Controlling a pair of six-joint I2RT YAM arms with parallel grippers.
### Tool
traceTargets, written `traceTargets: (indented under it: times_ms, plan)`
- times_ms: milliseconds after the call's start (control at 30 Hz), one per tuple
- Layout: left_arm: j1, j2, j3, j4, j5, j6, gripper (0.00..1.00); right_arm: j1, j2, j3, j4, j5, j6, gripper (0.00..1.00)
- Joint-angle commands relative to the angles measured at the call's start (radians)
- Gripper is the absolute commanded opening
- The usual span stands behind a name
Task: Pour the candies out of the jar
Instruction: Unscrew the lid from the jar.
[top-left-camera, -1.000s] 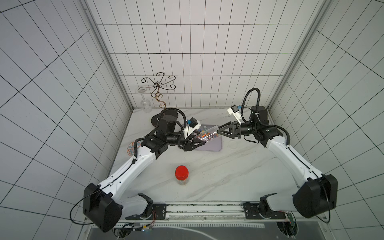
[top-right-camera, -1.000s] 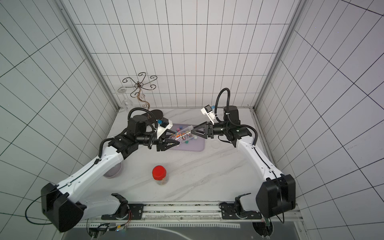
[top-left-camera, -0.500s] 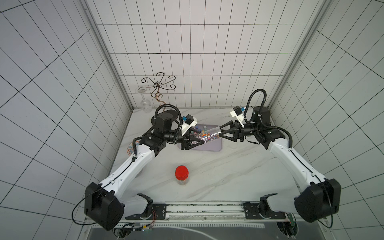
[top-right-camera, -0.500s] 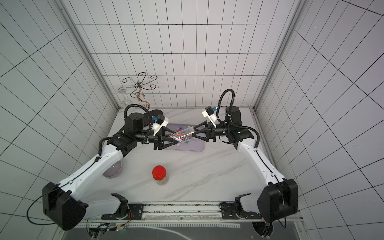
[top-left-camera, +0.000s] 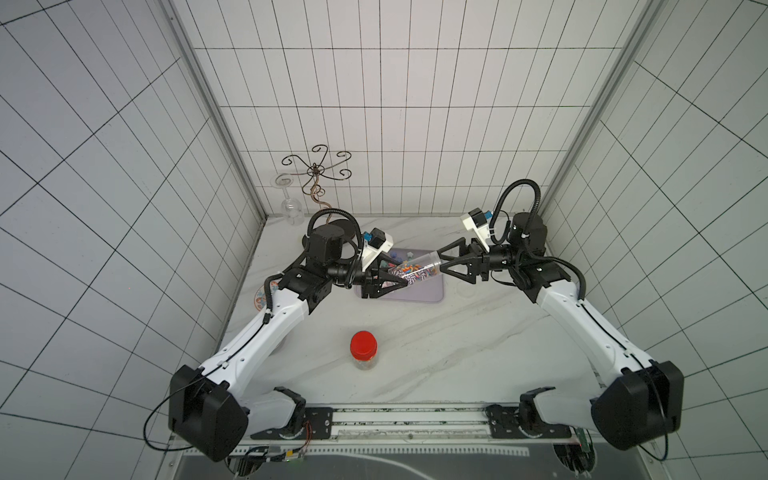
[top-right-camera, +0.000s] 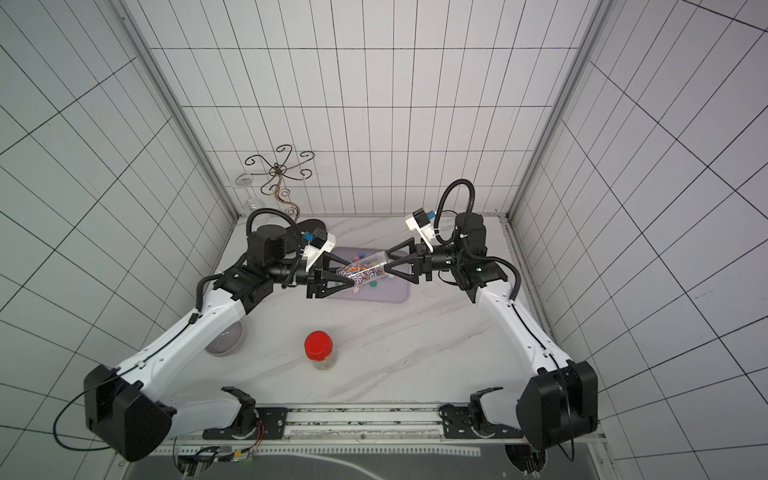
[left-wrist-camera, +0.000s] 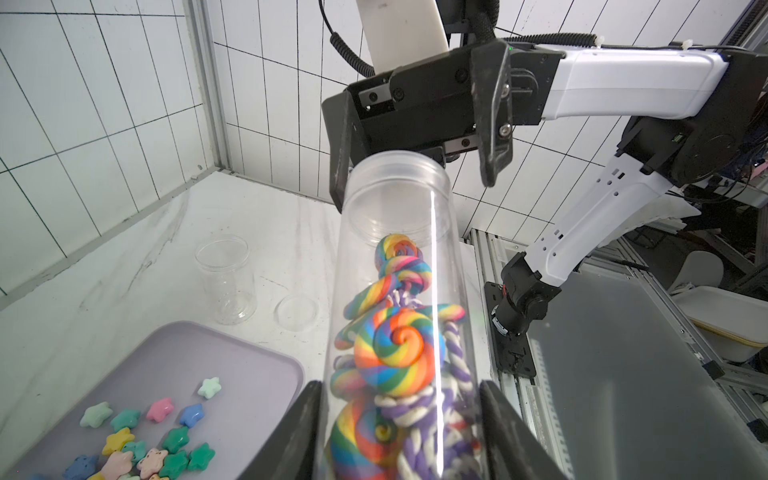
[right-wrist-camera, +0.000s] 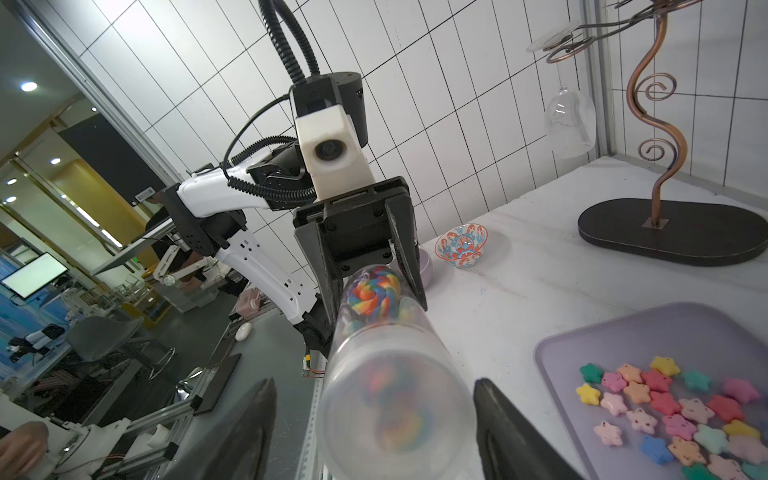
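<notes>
1. Where the two arms meet just below the centre of both top views, a clear jar (top-left-camera: 415, 272) (top-right-camera: 365, 268) hangs on its side in the air over a lilac tray (top-left-camera: 424, 291) (top-right-camera: 390, 291).
2. The left gripper (top-left-camera: 395, 276) (top-right-camera: 349, 274) clamps the jar's left end. In the left wrist view its fingers (left-wrist-camera: 291, 436) press the clear wall from both sides.
3. The right gripper (top-left-camera: 441, 262) (top-right-camera: 389, 263) stands at the jar's right end, where the threaded rim is. Its fingers (right-wrist-camera: 249, 428) are spread wider than the jar. A clear gap shows at one finger, and whether the other touches cannot be told.
4. The candies (left-wrist-camera: 395, 353), rainbow swirl lollipops on twisted purple-and-white sticks, sit packed in the part of the jar nearest the left gripper.
5. Star candies (right-wrist-camera: 665, 407) (left-wrist-camera: 166, 436) in pastel colours and green lie loose on the tray.
6. A red-lidded jar (top-left-camera: 363, 345) (top-right-camera: 318, 347) stands upright on the marble table (top-left-camera: 457, 353), lower centre in both top views, well apart from the tray.
</notes>
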Motion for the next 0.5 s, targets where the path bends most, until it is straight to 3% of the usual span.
traceTargets:
  times_ms: [0,233,467]
  plan:
    - [0.005,-0.033,-0.005,0.010,-0.014,0.038,0.34,-0.024,0.005,-0.015,0.058,0.036,0.156,0.78]
    - [0.003,-0.067,-0.002,-0.012,-0.139,0.067,0.34,-0.088,0.047,0.012,0.053,0.073,0.422,0.81]
    - [-0.076,-0.177,-0.114,0.074,-0.408,0.127,0.33,-0.122,0.056,-0.022,0.034,0.016,0.580,0.82]
